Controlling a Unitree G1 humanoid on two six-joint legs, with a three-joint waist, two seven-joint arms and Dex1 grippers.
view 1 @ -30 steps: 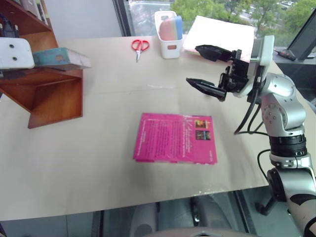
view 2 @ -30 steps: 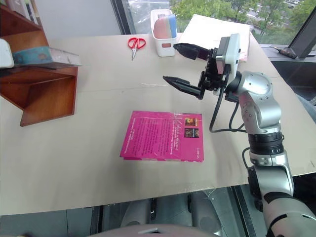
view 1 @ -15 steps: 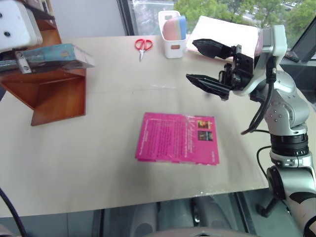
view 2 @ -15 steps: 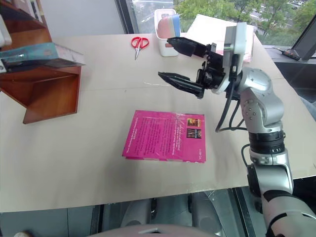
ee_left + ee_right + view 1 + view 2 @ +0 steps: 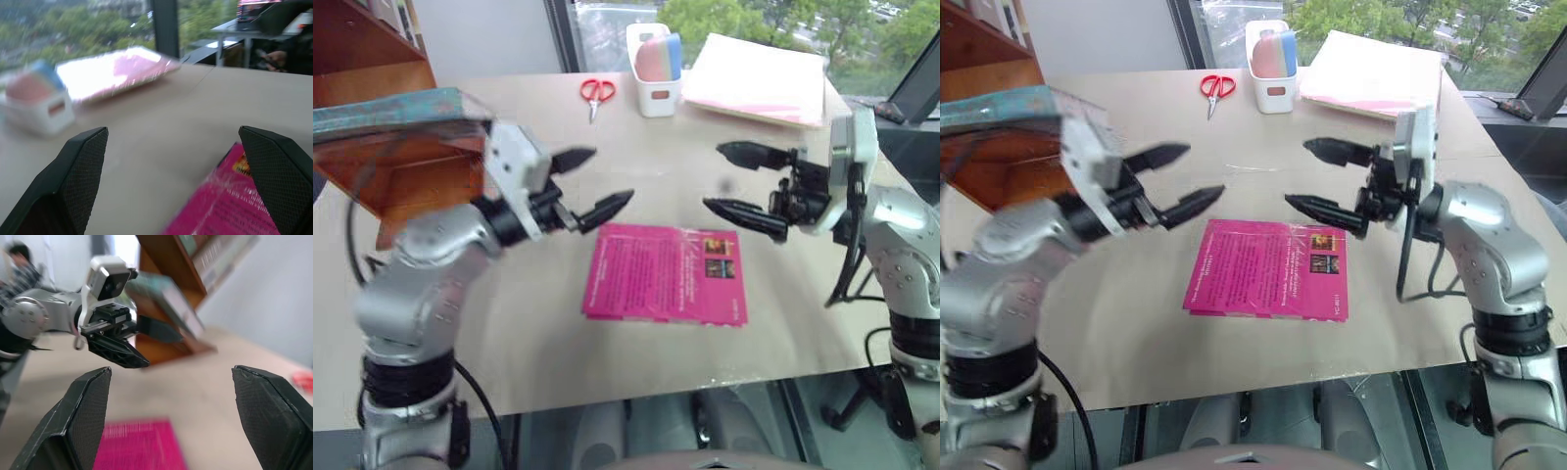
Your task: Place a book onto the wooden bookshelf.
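The teal book [image 5: 393,106] lies flat on a board of the reddish-brown wooden bookshelf [image 5: 416,181] at the table's left; the right wrist view also has the book [image 5: 168,301]. My left gripper [image 5: 609,176] hovers open and empty over the table, to the right of the shelf and clear of the book. Facing it from the right is my right gripper [image 5: 713,177], also open and empty. A magenta book [image 5: 666,274] lies flat on the table below and between the two grippers. In the left wrist view, my left fingers [image 5: 83,166] frame a corner of the magenta book [image 5: 230,205].
Red scissors [image 5: 595,93], a white container [image 5: 651,73] with pink and blue items and a pale pink folder [image 5: 764,78] sit along the far edge. The table's front edge [image 5: 607,401] runs near me. A person [image 5: 19,259] shows in the background of the right wrist view.
My left gripper has left the shelf and swung right and down over the table, opening wider; the teal book stays on the board. My right gripper sank a little.
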